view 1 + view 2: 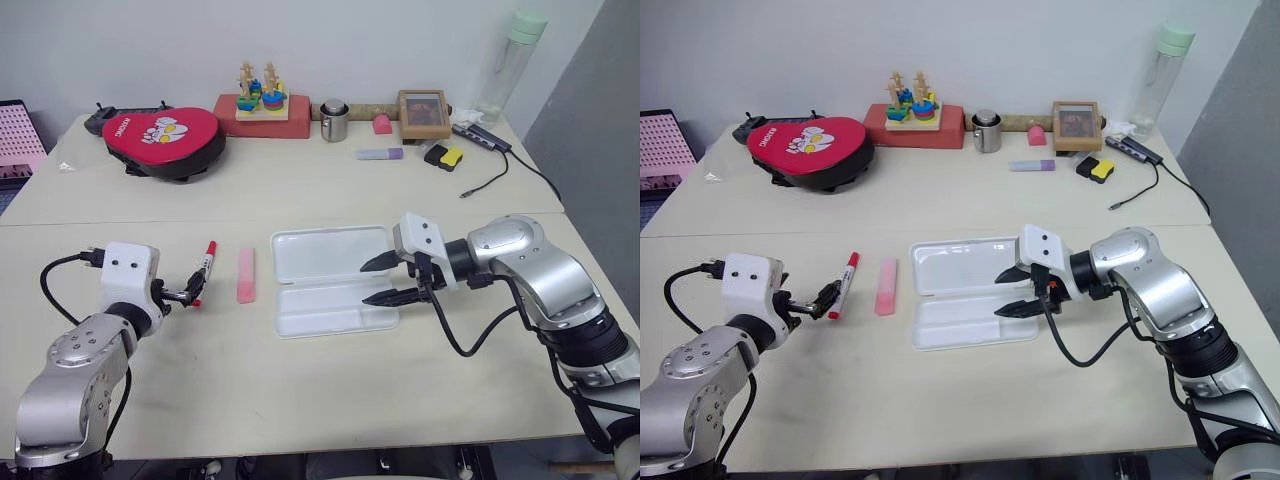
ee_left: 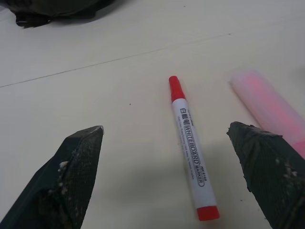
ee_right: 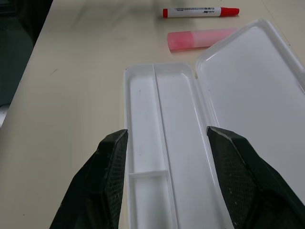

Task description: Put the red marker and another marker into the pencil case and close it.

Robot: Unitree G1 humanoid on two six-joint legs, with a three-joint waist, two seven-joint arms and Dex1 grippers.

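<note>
**Two pens out, case lying open**

Red marker: slim white barrel, red cap and red end, black print along the side. Lying flat on the pale surface, cap toward the far edge, just left of the pink highlighter. Highlighter short, thick, all pink, flat, roughly parallel to the marker, between it and the pencil case. Case white, glossy, rounded corners, open flat, lid on the far side, shallow divided tray nearer, empty.
</note>
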